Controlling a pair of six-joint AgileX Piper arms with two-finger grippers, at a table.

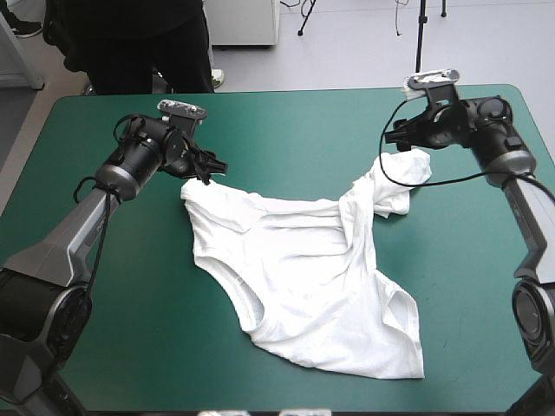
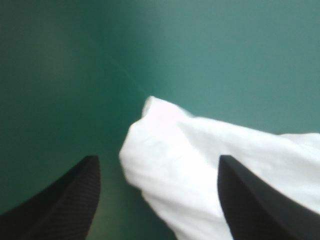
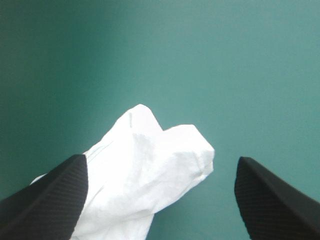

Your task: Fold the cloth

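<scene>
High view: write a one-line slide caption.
Left gripper and right gripper, both open, at far corners of a rumpled white T-shirt on the teal-green table.

plain white t-shirt (image 1: 303, 277), teal-green cover (image 1: 286, 130)

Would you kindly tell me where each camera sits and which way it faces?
High view: above and behind the robot, facing forward and down at the table and T-shirt; both arms, left hand, right hand show.
Left wrist view: above that wrist, looking along the hand at a T-shirt corner; its open fingers show.
Right wrist view: likewise, at a bunched T-shirt end; open fingers show.
Shared: all see the T-shirt.
</scene>
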